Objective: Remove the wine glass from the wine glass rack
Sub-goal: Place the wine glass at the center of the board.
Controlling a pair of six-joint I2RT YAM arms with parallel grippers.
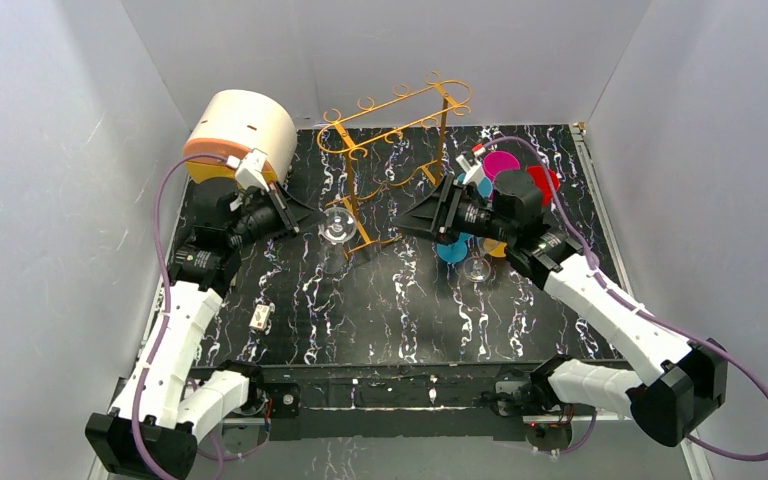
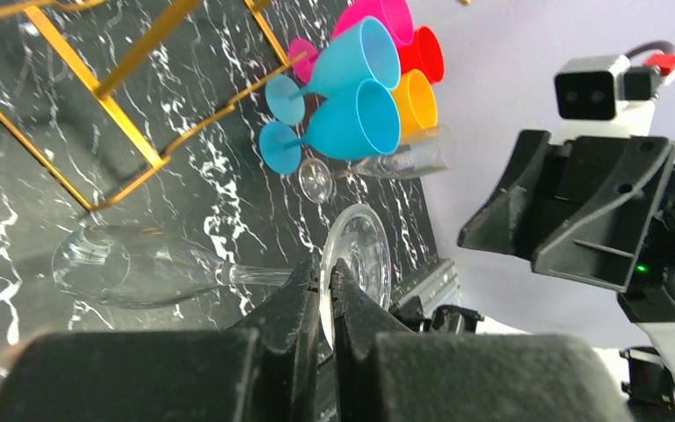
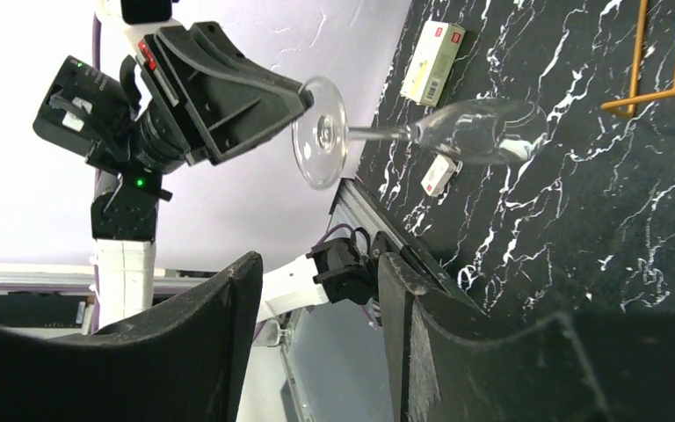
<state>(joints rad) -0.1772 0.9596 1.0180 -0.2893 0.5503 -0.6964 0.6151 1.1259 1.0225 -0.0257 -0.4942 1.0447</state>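
Observation:
The golden wire wine glass rack (image 1: 400,150) stands at the back middle of the marble table. My left gripper (image 1: 305,215) is shut on the round foot (image 2: 362,255) of a clear wine glass (image 2: 127,264). It holds the glass upside down above the table, bowl down. The glass hangs from no rail. The glass also shows in the top view (image 1: 337,228) and the right wrist view (image 3: 479,130). My right gripper (image 1: 422,220) is open and empty, right of the rack, facing the left gripper (image 3: 220,97).
A round cream-and-orange box (image 1: 240,135) stands at the back left. Several coloured plastic goblets (image 2: 360,97) and another clear glass (image 1: 476,267) stand right of the rack, under my right arm. A small white box (image 1: 261,318) and a label (image 3: 439,174) lie front left.

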